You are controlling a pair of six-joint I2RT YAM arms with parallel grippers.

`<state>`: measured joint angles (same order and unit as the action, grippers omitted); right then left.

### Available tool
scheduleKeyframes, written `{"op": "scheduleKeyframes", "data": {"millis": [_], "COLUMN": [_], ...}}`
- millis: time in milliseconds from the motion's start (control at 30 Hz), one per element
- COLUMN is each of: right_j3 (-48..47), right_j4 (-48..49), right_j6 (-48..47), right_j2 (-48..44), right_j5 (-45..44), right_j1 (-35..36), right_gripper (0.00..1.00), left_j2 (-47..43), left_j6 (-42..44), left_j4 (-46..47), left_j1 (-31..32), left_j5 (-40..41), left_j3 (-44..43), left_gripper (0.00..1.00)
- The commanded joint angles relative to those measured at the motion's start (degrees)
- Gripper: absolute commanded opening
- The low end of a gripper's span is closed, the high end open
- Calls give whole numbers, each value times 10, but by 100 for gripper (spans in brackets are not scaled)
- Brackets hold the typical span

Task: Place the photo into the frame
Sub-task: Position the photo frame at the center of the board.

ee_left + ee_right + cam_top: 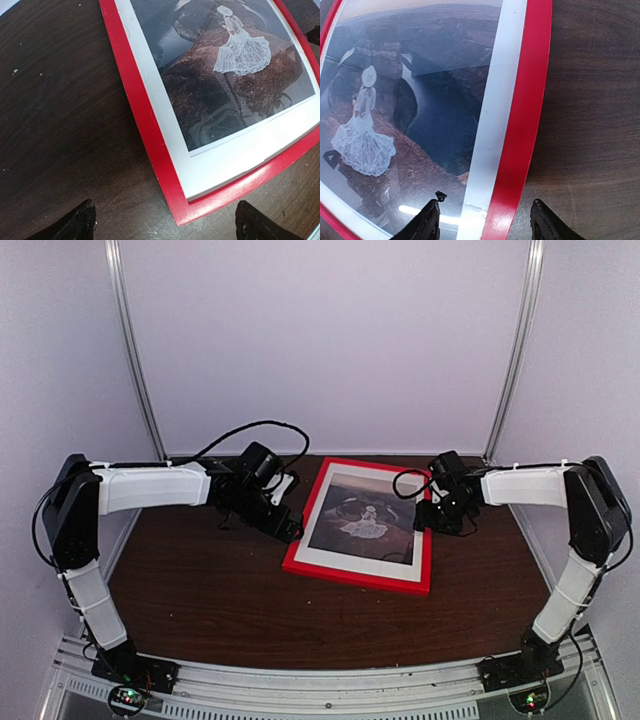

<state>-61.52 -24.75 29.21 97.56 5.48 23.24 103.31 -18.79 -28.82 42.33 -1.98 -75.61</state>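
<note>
While both arms reach inward over the brown table (200, 590), we note the frame (356, 578) lying flat on it, red face up, right of centre and turned slightly askew; the arms' bases are well apart from it. We see the photo (363, 515) sitting inside the frame, its white-dressed figure near the middle, with a white border (345, 552) between the print and the red strips on every side we can see.

Left gripper (287, 529): just beside the frame's left edge, near the near-left corner; in its wrist view (167, 222) the two dark fingertips (77, 222) stand spread wide with nothing between them; that corner of the frame (150, 140) lies below and ahead of the gap. We cannot tell whether the tips touch the table.

Right gripper (438, 524): at the frame's right edge, about halfway along it. In its wrist view (486, 220) the fingers (427, 222) are parted and hold nothing; one tip sits over the photo (430, 100) beside the white border (490, 125), the other over bare table (590, 125), so the red strip (525, 110) runs between them. Contact with the frame: cannot tell. A glossy sheen lies over the print in this view.
</note>
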Motion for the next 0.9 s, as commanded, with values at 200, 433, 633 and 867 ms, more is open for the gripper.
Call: {"op": "scheduleKeyframes", "data": {"millis": [200,433,633,867], "right_j3": [-40,-49,-41,-40], "right_j4": [-4,20,31,27], "right_j6": [-50,-76,-107,-173], "right_j2": [71,100,102,96], "right_j5": [-41,2,39,104], "right_j1": [-29,-44,-54,-52], "right_gripper": [57,43,24,4], "left_j2": [11,10,3,-29], "left_j6": [5,9,7,-12], "left_j4": [8,4,3,20], "left_j1": [-3,-3,-3,-5], "left_j5": [3,11,11,59], "left_j3": [-8,-1,15,64], "left_gripper": [98,98,97,98]}}
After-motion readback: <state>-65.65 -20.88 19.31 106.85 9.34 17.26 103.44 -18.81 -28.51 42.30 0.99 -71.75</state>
